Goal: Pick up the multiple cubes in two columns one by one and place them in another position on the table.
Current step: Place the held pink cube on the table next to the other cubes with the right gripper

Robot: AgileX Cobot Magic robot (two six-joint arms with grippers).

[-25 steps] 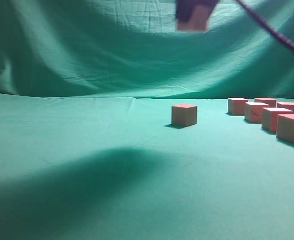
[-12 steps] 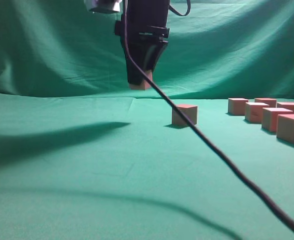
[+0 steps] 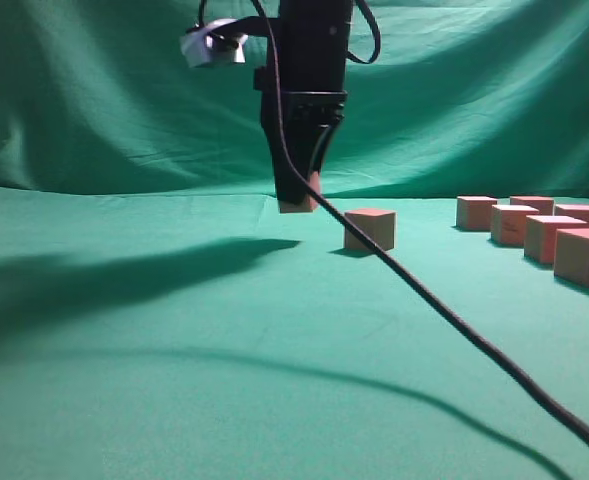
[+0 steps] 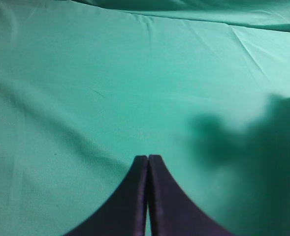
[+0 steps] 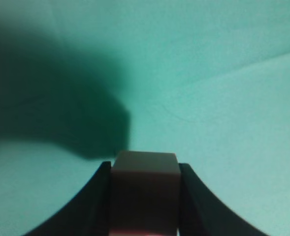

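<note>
My right gripper (image 3: 298,196) hangs just above the table (image 3: 174,350), shut on one cube (image 3: 296,204), which sits a little left of and beyond a lone cube (image 3: 370,229). In the right wrist view the held cube (image 5: 145,189) fills the gap between the dark fingers (image 5: 98,201), over bare green cloth. Several more cubes (image 3: 551,238) stand in two columns at the right edge. In the left wrist view my left gripper (image 4: 148,158) is shut with nothing in it above bare cloth (image 4: 85,73); it does not show in the exterior view.
A black cable (image 3: 454,320) runs from the right arm down across the front right of the table. A wrinkled green backdrop (image 3: 94,100) rises behind. The arm's shadow (image 3: 124,275) lies over the left half of the cloth.
The right arm came down from the top of the exterior view with the cube, moving left and lower, and now hangs close over the table beside the lone cube.
</note>
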